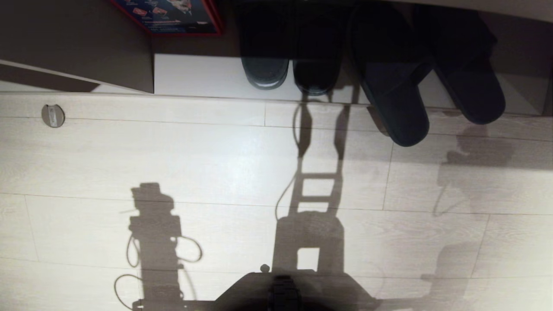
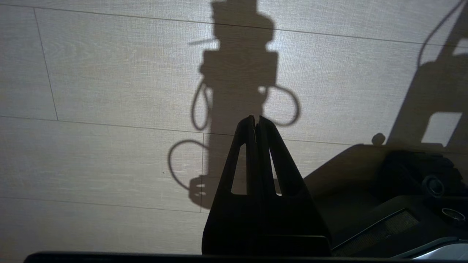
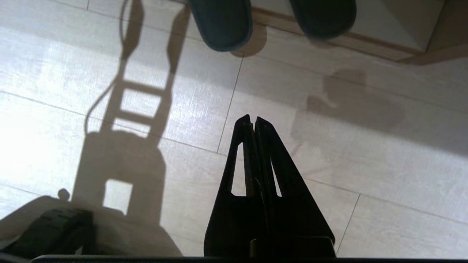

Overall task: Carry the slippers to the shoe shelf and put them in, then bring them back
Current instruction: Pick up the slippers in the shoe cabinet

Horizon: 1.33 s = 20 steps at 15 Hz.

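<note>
The slippers, a flat dark navy pair (image 1: 395, 103) (image 1: 473, 93), lie side by side in the right part of the shoe shelf (image 1: 198, 75), their ends sticking out past its pale base board over the floor. In the right wrist view those two ends (image 3: 223, 25) (image 3: 321, 18) show beyond the shelf's front edge (image 3: 369, 42). My right gripper (image 3: 253, 118) hangs shut and empty above the floor planks, well short of the slippers. My left gripper (image 2: 255, 118) is also shut and empty over bare floor beside my base (image 2: 402, 193). Neither gripper shows in the head view.
A chunkier dark pair with a pale sole stripe (image 1: 265, 69) (image 1: 315, 71) stands in the shelf left of the slippers. A red-edged blue box (image 1: 173, 15) sits further left, beside a dark panel (image 1: 77, 47). A round metal disc (image 1: 52, 115) is set in the floor.
</note>
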Motion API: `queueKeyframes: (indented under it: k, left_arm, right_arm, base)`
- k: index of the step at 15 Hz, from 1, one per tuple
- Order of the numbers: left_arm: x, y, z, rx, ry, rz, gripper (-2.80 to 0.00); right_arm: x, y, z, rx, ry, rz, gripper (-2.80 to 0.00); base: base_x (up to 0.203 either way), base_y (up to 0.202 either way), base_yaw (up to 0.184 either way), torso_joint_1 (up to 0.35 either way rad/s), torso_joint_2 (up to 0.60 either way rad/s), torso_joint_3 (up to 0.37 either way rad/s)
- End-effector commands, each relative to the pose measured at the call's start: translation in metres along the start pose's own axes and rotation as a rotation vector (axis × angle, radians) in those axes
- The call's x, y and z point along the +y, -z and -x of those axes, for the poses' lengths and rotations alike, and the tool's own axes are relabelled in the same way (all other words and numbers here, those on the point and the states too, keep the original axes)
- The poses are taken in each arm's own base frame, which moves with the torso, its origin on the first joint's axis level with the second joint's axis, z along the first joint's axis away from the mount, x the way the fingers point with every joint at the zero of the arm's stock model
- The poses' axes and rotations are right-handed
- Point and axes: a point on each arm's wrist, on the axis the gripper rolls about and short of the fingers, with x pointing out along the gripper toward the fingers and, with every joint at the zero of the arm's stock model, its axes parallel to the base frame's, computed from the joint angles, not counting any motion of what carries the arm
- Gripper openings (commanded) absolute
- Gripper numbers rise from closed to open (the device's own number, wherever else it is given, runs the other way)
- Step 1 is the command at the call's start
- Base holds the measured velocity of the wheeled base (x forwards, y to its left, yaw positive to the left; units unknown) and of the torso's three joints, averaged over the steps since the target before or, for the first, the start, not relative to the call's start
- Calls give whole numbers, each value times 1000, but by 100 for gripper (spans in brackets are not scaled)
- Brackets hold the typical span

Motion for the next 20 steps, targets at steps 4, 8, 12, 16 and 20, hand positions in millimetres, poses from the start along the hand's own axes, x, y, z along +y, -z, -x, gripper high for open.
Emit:
queueKeyframes:
  k: [4,8,12,16,20]
  left_arm:
    - [0,0,0,-2,0,1,-280]
    - [0,0,0,-1,-1,1,-280]
    - [0,0,0,-3,0,1,-280]
    - [0,0,0,-2,0,1,-280]
    - [0,0,0,-2,0,-2,-280]
  right_arm:
    - [8,40,27,-17,34,-14,-280]
    - [13,65,47,38,52,-40,-280]
    - [15,81,51,161,86,-50,-280]
    - [16,88,52,231,85,-60,-280]
    - [16,88,52,232,86,-63,-280]
  base:
    - [0,0,0,0,0,0]
    - [0,0,0,0,0,0]
    - [0,0,0,0,0,0]
    - [0,0,0,0,0,0]
    - [0,0,0,0,0,0]
